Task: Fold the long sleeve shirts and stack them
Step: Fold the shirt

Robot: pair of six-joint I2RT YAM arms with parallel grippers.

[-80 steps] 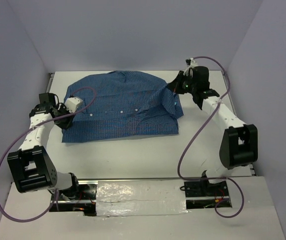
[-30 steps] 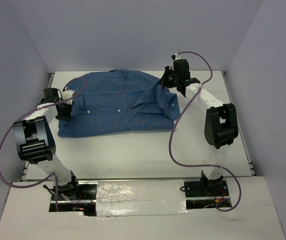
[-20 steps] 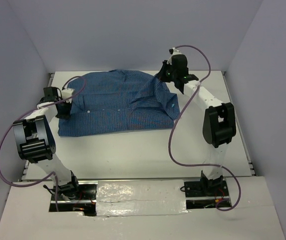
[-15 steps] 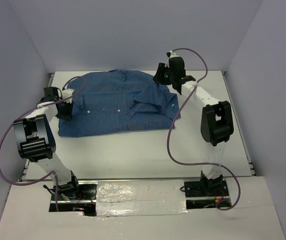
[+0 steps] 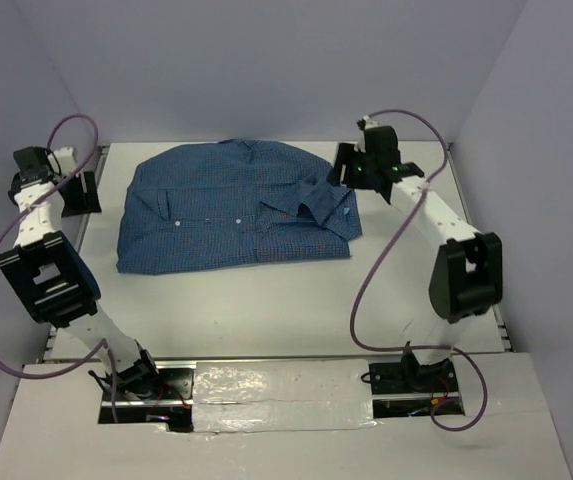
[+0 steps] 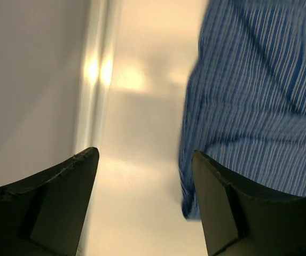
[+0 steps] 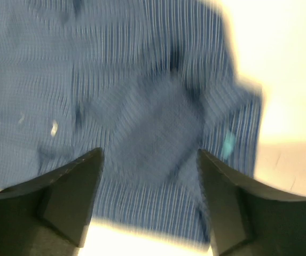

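The long sleeve shirt (image 5: 228,208), blue and finely checked, lies flat in the middle of the white table. Its right sleeve is folded in over the body. My left gripper (image 5: 83,191) hangs open just off the shirt's left edge, near the table's left rim. In the left wrist view the shirt (image 6: 259,101) fills the right side, and bare table shows between the fingers of the left gripper (image 6: 143,156). My right gripper (image 5: 344,168) is open above the shirt's upper right part. The right wrist view is blurred, with the shirt (image 7: 142,96) below the empty, open right gripper (image 7: 148,153).
The white table (image 5: 266,300) is boxed in by pale walls at the back and both sides. A raised rail (image 6: 96,80) runs along the left rim. Purple cables (image 5: 381,270) loop off both arms.
Both grippers have opened and let go of the shirt. The left arm has swung out to the left rim and the right gripper has drawn back to the right. The shirt lies flatter.
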